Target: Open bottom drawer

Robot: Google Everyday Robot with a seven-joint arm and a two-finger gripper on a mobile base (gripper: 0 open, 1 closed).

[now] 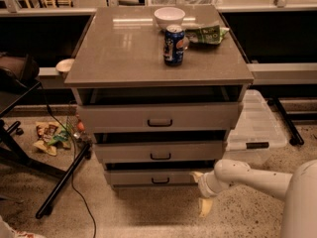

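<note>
The bottom drawer point(148, 177) is the slimmest grey front of three, low on the cabinet, with a small dark pull handle point(160, 181) at its centre. It stands a little way out, like the two drawers above it. My gripper point(201, 191) is on the end of the white arm coming in from the lower right. It sits just off the right end of the bottom drawer's front, well right of the handle. Its yellowish fingers point(205, 207) are spread apart, one up by the drawer front and one down near the floor, with nothing between them.
The cabinet top point(129, 48) carries a blue can point(174, 45), a white bowl point(169, 17) and a green bag point(208, 34). A clear plastic bin point(257, 128) stands right of the cabinet. A black stand leg point(59, 182), a cable and litter point(49, 135) lie on the floor at left.
</note>
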